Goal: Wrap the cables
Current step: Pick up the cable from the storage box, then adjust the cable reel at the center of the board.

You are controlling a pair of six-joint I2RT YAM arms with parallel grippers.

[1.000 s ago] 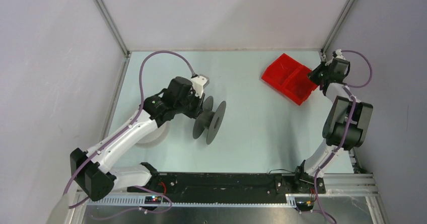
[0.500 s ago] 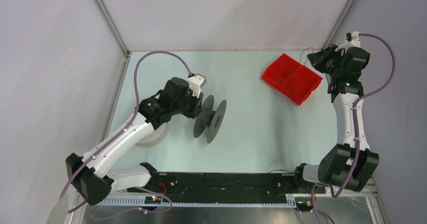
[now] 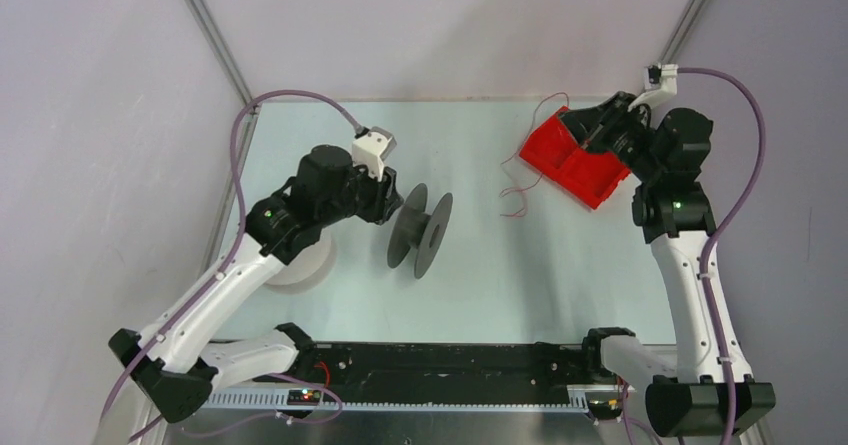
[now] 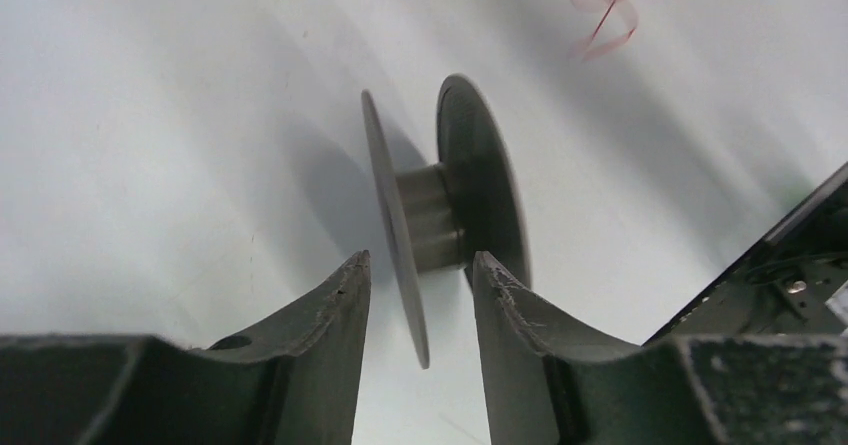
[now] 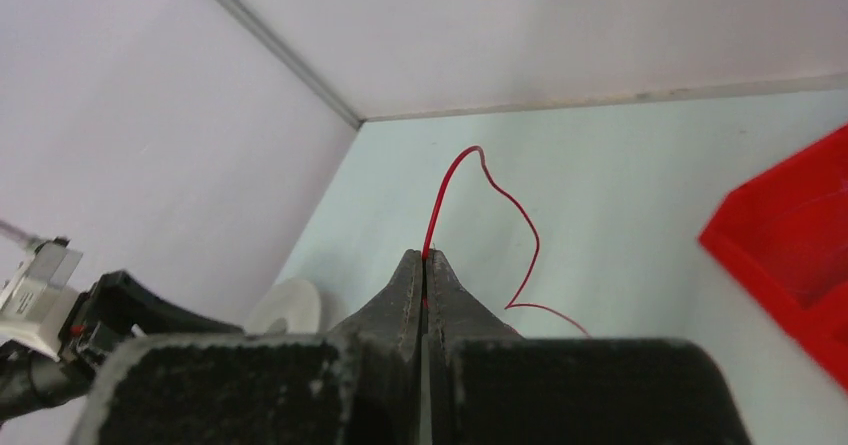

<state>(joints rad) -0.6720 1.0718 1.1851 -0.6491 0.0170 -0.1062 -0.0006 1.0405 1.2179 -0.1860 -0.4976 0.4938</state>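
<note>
At left, your left gripper (image 4: 420, 265) hangs open, the near flange of the dark grey spool (image 3: 422, 230) showing between its fingers. The spool stands on its rims mid-table, and the white spool (image 3: 305, 265) lies half hidden under that arm. At right comes the change: a second ago the right arm was folded beside the red bin (image 3: 575, 160). Now it reaches over the bin, your right gripper (image 5: 425, 260) clamped on a thin red cable (image 5: 437, 205) (barely a thread), its slack trailing between bin and spool. With the strand lifted clear, carrying it to the spool looks like the next step.
</note>
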